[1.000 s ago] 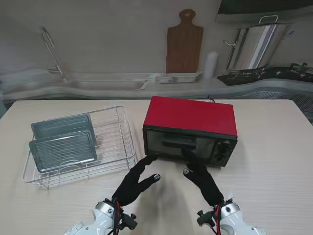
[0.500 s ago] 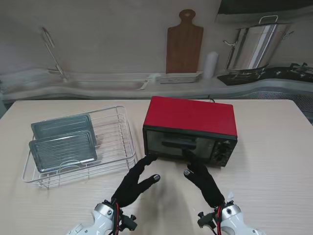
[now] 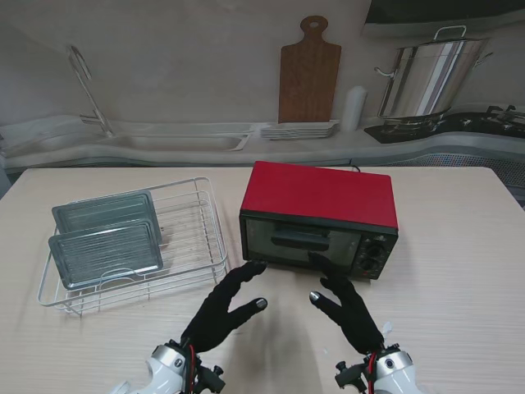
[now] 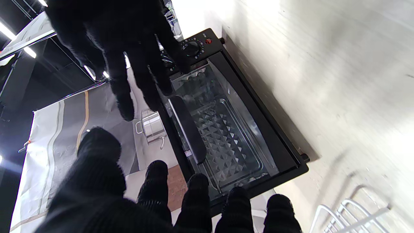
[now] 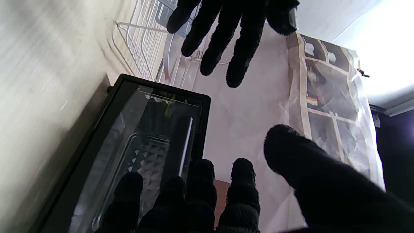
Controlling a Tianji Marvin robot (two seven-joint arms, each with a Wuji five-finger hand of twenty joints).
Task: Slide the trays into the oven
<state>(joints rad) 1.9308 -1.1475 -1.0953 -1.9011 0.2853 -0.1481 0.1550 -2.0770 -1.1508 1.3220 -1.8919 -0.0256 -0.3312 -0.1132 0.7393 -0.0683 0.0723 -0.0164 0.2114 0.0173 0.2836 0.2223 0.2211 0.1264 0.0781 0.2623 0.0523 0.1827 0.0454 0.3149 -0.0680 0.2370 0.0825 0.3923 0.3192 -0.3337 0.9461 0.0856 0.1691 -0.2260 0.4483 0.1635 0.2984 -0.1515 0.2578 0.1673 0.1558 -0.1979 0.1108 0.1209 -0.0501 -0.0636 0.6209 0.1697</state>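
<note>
A red oven (image 3: 321, 195) stands mid-table, its dark glass door (image 3: 299, 240) closed; the door handle (image 4: 187, 129) shows in the left wrist view. Two ribbed grey trays (image 3: 107, 253) stand in a white wire rack (image 3: 201, 246) to the left of the oven. My left hand (image 3: 225, 304), black-gloved, hovers open just in front of the door's left corner, fingertips near it. My right hand (image 3: 349, 308) is open too, fingers spread, in front of the door's right half near the knobs (image 3: 369, 256). Neither hand holds anything. A patterned tray (image 5: 142, 158) is visible inside through the glass.
A wooden cutting board (image 3: 309, 72), a steel pot (image 3: 426, 75), stacked plates (image 3: 299, 130) and a sink with a faucet (image 3: 86, 90) line the counter behind the table. Bare table surface (image 3: 459, 271) lies to the right of the oven.
Both hands have drawn back slightly toward me from the oven door, with their fingers closing a little. The oven, rack and trays have not moved.
</note>
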